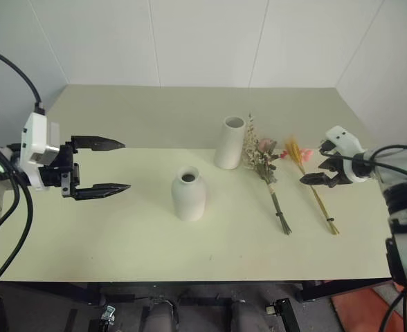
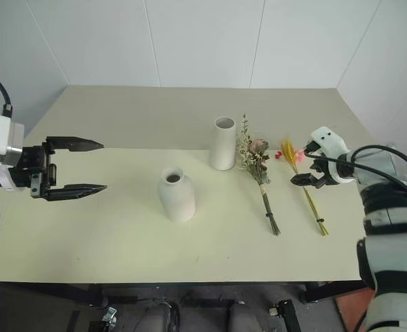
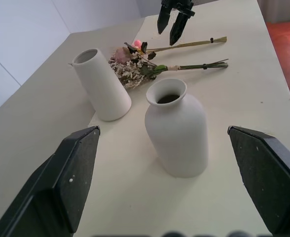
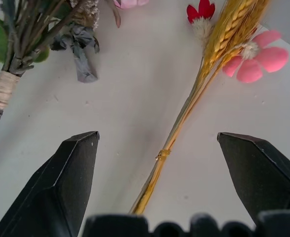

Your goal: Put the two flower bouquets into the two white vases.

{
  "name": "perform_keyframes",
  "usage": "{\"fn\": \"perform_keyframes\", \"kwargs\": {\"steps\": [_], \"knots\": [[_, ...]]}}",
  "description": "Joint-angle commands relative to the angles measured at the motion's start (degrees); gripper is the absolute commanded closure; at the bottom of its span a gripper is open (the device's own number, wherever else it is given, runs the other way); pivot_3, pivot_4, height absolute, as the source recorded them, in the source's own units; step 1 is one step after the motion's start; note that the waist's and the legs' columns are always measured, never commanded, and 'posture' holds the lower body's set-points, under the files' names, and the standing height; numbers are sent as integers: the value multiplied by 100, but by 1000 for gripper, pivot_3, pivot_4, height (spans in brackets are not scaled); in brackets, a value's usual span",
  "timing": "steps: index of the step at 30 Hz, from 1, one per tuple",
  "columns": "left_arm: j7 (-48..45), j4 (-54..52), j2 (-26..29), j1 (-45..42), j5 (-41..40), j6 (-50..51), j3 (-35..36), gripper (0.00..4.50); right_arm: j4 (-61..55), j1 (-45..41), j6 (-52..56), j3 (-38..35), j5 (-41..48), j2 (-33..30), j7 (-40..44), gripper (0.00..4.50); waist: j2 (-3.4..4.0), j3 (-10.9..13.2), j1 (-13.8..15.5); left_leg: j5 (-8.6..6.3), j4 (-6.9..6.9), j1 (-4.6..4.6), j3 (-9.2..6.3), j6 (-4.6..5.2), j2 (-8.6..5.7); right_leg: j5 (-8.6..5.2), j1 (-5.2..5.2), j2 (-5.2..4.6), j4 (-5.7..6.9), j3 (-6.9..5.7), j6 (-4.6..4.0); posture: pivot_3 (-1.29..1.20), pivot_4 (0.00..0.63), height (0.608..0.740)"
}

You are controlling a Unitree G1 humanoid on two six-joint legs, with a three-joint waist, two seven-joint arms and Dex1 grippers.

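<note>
Hovering over the slim wheat bunch [image 1: 313, 185], the right gripper [image 1: 318, 173] has its jaws spread wide w/ nothing held; in the right wrist view the yellow stem [image 4: 170, 143] runs up between the two fingers, roughly along the line the gripper looks, so the jaws straddle it across its thin width. Bunch lies flat on the table [image 1: 120, 228], heads toward the far wall, cut ends toward the robot, long axis slightly slanted. Right arm is clearly the nearer one; a straight drop and close looks like the next move, judging by this.

Bushier bunch [image 1: 267, 173] lies just beside it on the robot's left, near parallel, its heads just beside the tall cylinder vase [image 1: 230, 142]; can't tell if they touch. Bottle-shaped vase [image 1: 188, 194] stands nearer the robot, left of the cylinder, apart from it. Both vases upright, neither w/ flowers in it.

Left gripper [image 1: 103, 166] hangs over the table's left part, also wide open and holding nothing, pointing toward the bottle vase but well apart from it.

Surface: plain pale matte tabletop. Room: white panelled walls behind and at both sides.
</note>
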Motion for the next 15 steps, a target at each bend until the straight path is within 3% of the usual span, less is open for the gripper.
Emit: {"fn": "perform_keyframes", "kwargs": {"steps": [1, 10, 13, 14, 15], "knots": [[10, 37, 3, -63, 70, -173, 81, 0, 576, -354, 29, 113, -320, 25, -197, 14, 0, 0, 3, 0, 0, 0, 0, 0, 0, 0, 0, 0, 0, 0, 0, 0, 150, 740], [17, -49, -25, -6, 45, -136, 95, 0, 1770, -749, -331, -41, -453, 460, -631, 14, 0, 0, -53, 1, 0, 1, -1, -1, 0, 1, -1, 0, 4, 0, 1, 0, 150, 740], [17, -46, -24, 10, 61, -154, 98, 0, 2027, -858, -477, -103, -477, 585, -856, 488, 0, 0, -99, 1, 0, 0, -2, -1, -1, 1, 0, 0, 3, 0, 2, 0, 150, 740], [35, -64, -31, 31, 59, -151, 110, 0, 2108, -901, -512, -134, -490, 622, -950, 935, 0, 0, -113, 1, 0, 0, -2, -1, -1, 1, 0, 0, 3, 1, 2, 0, 150, 740], [68, -93, -47, 59, 28, -120, 142, 0, 2178, -928, -533, -160, -514, 649, -1053, 1059, 0, 0, -125, 1, 0, 0, -2, -1, 0, 1, 0, 0, 4, 1, 2, 0, 150, 740]]}}
